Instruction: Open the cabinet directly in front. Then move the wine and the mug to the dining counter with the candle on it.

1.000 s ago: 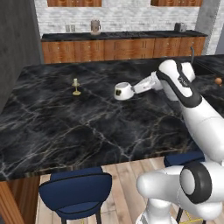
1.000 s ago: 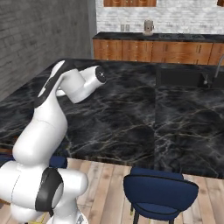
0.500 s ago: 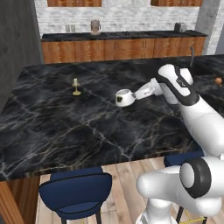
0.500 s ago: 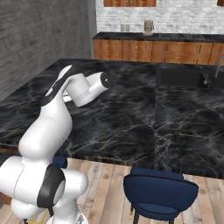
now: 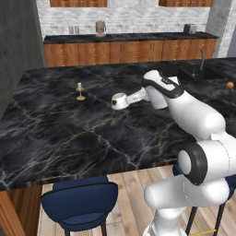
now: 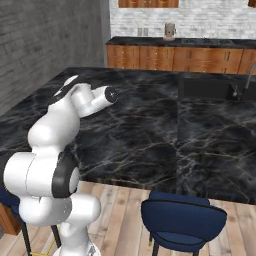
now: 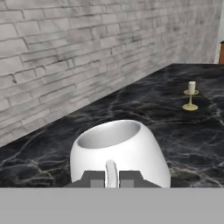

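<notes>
White and rounded, the small ceramic mug is sitting clamped by its handle in your two-finger gripper, whose jaws are closing narrowly on that handle. You are holding the mug roughly upright over the black, white-veined marble top of the dining counter, above the middle of the slab; whether it is touching the surface cannot be told. In the hand view the mug's open mouth is facing mostly up and slightly to the left. You are reaching the white arm out from the near right corner of the counter toward its centre. The small cream candle on a thin golden stemmed holder is standing upright on the counter, near the mug and apart from it, toward the far left corner. A blue padded stool is standing on the wooden floor at the counter's near edge.
</notes>
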You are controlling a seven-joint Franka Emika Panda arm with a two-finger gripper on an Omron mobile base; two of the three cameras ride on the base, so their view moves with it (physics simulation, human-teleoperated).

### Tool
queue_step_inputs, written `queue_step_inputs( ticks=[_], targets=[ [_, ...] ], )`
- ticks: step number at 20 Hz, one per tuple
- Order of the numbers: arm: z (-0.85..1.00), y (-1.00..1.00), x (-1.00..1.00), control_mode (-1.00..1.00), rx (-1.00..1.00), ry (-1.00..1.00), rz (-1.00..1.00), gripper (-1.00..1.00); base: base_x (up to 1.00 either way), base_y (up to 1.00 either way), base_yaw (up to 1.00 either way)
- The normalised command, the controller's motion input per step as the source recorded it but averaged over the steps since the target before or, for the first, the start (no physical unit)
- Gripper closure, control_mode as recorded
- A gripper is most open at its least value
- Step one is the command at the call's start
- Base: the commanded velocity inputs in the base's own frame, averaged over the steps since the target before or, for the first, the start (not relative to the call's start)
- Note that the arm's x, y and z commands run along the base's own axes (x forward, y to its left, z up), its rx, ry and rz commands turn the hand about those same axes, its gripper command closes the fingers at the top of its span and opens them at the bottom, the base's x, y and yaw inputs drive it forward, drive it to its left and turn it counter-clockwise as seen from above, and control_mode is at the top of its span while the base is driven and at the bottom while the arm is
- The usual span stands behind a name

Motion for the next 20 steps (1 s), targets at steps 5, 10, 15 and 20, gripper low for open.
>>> queue_step_inputs(
  ticks=[5,10,15,20],
  targets=[
    [-0.37,0.26,0.94,-1.00,0.00,0.00,-0.08,1.00,0.00,0.00,0.00],
    [-0.55,0.08,0.32,-1.00,0.05,-0.18,-0.02,1.00,0.00,0.00,0.00],
    [-0.43,0.00,0.00,-1.00,0.05,-0.24,-0.01,1.00,0.00,0.00,0.00],
    [-0.01,0.00,0.03,-1.00,0.01,0.00,0.00,1.00,0.00,0.00,0.00]
  ],
)
